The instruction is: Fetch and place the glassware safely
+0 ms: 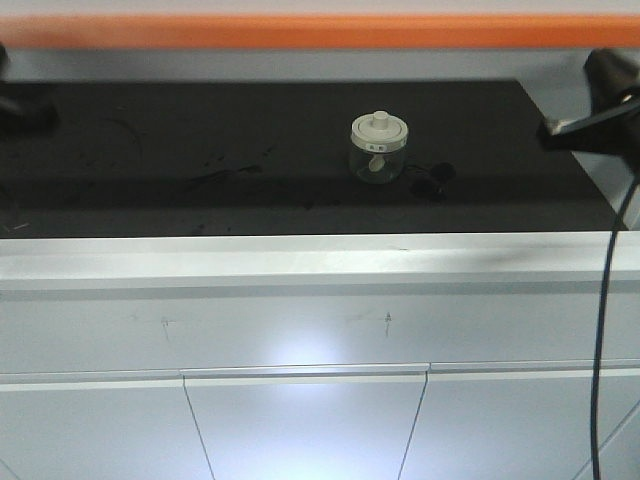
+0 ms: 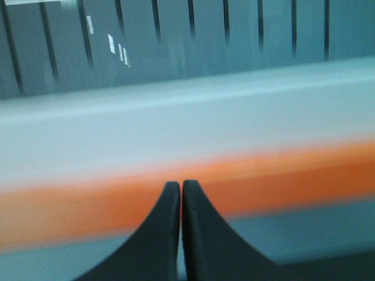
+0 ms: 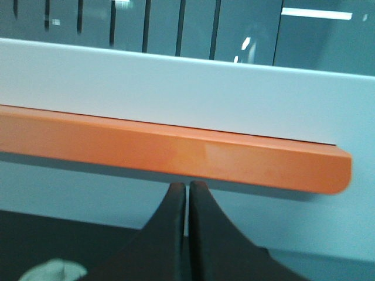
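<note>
I see the glass jar (image 1: 378,146) upright on the black countertop (image 1: 200,150), right of centre; its lid markings are too small to read. My left gripper (image 2: 181,193) and right gripper (image 3: 188,193) are both pinched closed, empty.

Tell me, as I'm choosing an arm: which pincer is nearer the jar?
The right pincer: in the front view it reaches in closer to the lidded jar, while the left pincer sits at the far left edge.

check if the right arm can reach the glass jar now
Probably yes: the glass jar stands in the open on the black top, only flat dark smudges beside it on that side. The right end effector is shut, so must open first.
</note>
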Available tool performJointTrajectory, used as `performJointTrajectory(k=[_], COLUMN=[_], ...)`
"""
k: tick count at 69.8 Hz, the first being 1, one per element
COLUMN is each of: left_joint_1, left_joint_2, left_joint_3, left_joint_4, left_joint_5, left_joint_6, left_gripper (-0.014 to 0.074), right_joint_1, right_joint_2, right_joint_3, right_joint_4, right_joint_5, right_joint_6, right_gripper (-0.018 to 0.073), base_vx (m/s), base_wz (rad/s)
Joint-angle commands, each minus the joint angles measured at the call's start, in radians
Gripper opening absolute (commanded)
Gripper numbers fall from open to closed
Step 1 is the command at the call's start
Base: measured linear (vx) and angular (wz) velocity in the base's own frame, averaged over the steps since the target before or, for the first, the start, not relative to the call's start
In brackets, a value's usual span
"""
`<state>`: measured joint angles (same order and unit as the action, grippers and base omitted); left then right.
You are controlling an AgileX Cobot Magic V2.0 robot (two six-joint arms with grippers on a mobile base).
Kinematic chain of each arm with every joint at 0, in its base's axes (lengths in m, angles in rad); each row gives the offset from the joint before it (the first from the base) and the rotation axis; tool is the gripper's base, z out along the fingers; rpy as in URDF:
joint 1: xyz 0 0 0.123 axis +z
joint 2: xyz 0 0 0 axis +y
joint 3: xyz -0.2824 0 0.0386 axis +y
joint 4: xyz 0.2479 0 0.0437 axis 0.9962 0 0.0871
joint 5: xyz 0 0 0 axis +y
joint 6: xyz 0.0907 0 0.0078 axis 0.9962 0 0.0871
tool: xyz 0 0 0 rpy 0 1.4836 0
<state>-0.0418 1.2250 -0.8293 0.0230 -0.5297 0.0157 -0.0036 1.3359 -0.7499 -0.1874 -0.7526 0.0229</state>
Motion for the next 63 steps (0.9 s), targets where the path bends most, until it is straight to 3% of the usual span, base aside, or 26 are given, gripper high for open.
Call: performJointTrajectory(k=[1, 34, 51, 63], left_joint_1=[-0.004, -0.004, -0.004, -0.004], left_joint_2=[-0.069, -0.088, -0.178, -0.261], left_joint_3=[-0.044, -0.044, -0.038, -0.038], left_joint_4=[-0.006, -0.006, 0.006, 0.012], left_joint_5=[-0.097, 0.001, 0.178, 0.362], left_joint_6=[-0.004, -0.004, -0.003, 0.001], left_gripper=[-0.0007, -0.0007, -0.0007, -0.0007], right_joint_1=[-0.002, -0.002, -0.002, -0.002], right_joint_2=[-0.064, -0.077, -0.146, -0.197], right_joint_3=[-0.032, -0.032, -0.032, -0.032], right_joint_4=[0.007, 0.007, -0.009, -0.008], right_joint_5=[-0.038, 0.02, 0.149, 0.292], right_joint_6=[-0.004, 0.036, 0.072, 0.075], right_gripper=[-0.0001, -0.0001, -0.0001, -0.0001], base_vx=[0.0, 0.0, 0.0, 0.0], base_wz=[0.0, 0.0, 0.0, 0.0])
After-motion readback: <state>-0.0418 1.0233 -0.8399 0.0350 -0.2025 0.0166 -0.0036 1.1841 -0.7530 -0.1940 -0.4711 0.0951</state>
